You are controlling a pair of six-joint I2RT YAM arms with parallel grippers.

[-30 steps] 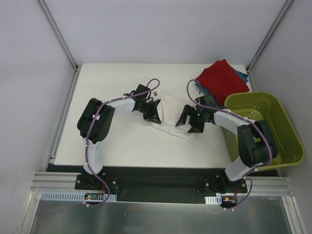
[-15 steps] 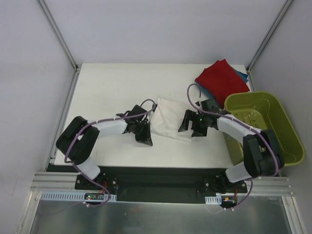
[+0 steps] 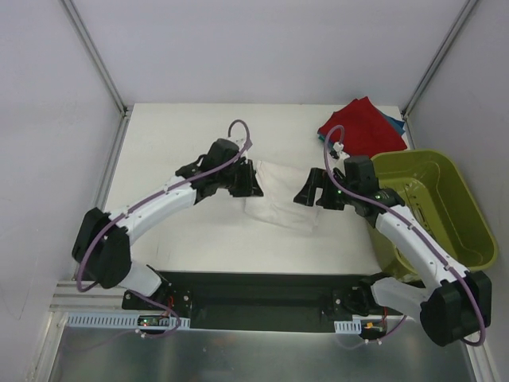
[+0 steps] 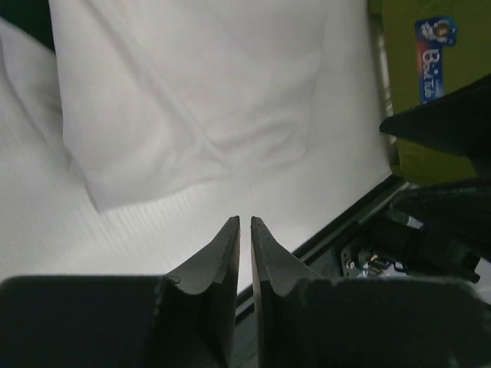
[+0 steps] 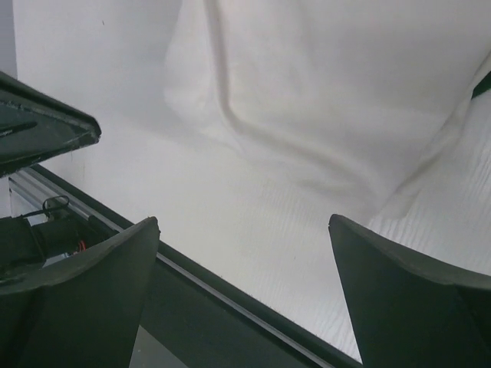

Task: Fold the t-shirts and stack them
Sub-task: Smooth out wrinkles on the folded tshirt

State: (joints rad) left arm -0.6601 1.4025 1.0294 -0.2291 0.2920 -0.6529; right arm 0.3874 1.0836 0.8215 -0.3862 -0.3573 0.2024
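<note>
A cream-white folded t-shirt (image 3: 280, 199) lies mid-table; it also fills the left wrist view (image 4: 192, 100) and the right wrist view (image 5: 330, 100). My left gripper (image 3: 248, 180) hovers at its left edge, its jaws (image 4: 245, 220) parted by only a thin slit with nothing between them. My right gripper (image 3: 308, 193) hovers at the shirt's right edge, wide open (image 5: 242, 224) and empty. A folded red t-shirt (image 3: 362, 127) lies at the back right on top of a teal-blue one (image 3: 395, 122).
An olive-green basket (image 3: 469, 231) stands on the right, close to the right arm, and shows with a sticker in the left wrist view (image 4: 406, 115). The table's dark front rail (image 5: 230, 299) runs just below the shirt. White walls enclose the table.
The left gripper has swung from the shirt's front-left corner back up to its left edge and its jaws have parted slightly. The right gripper has backed off a little, still wide open.
</note>
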